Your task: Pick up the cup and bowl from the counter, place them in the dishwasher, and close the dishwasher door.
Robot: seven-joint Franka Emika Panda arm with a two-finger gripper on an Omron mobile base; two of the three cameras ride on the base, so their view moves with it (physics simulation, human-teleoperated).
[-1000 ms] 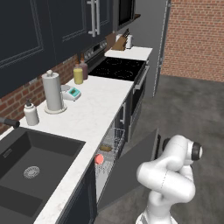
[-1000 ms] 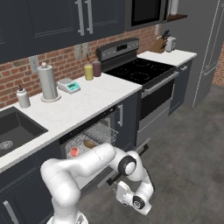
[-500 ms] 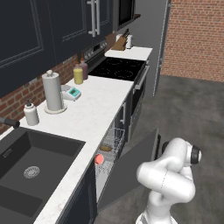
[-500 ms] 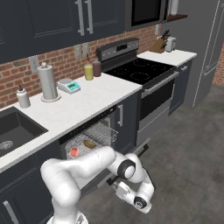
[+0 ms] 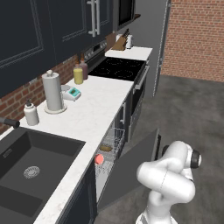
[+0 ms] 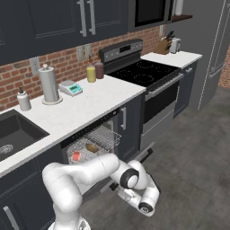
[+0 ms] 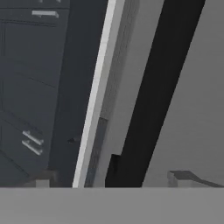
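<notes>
The dishwasher door (image 5: 127, 168) hangs partly open, tilted up from its bottom hinge. Behind it the wire rack (image 5: 114, 138) (image 6: 96, 137) is slid out under the counter (image 5: 96, 118). The red-pink cup (image 5: 99, 159) (image 6: 76, 156) sits in the rack's near end, and the brown bowl (image 5: 106, 148) (image 6: 92, 148) lies a little deeper in. My arm bends low in front of the door, with the hand (image 6: 143, 204) near the floor. In the hand view my gripper (image 7: 113, 181) is open, fingertips (image 7: 43, 179) wide apart, facing a dark panel edge and a pale strip.
A paper towel roll (image 5: 53, 91), a white soap bottle (image 5: 30, 113), a yellow bottle (image 5: 78, 74) and a small scale (image 5: 72, 92) stand on the counter. The sink (image 5: 30, 166) lies to the left, the black range (image 5: 120, 68) further along. Grey floor (image 5: 197, 113) spreads to the right.
My hand has shifted slightly lower and outward by the door. The door's tilt, the rack, the cup and the bowl look unchanged.
</notes>
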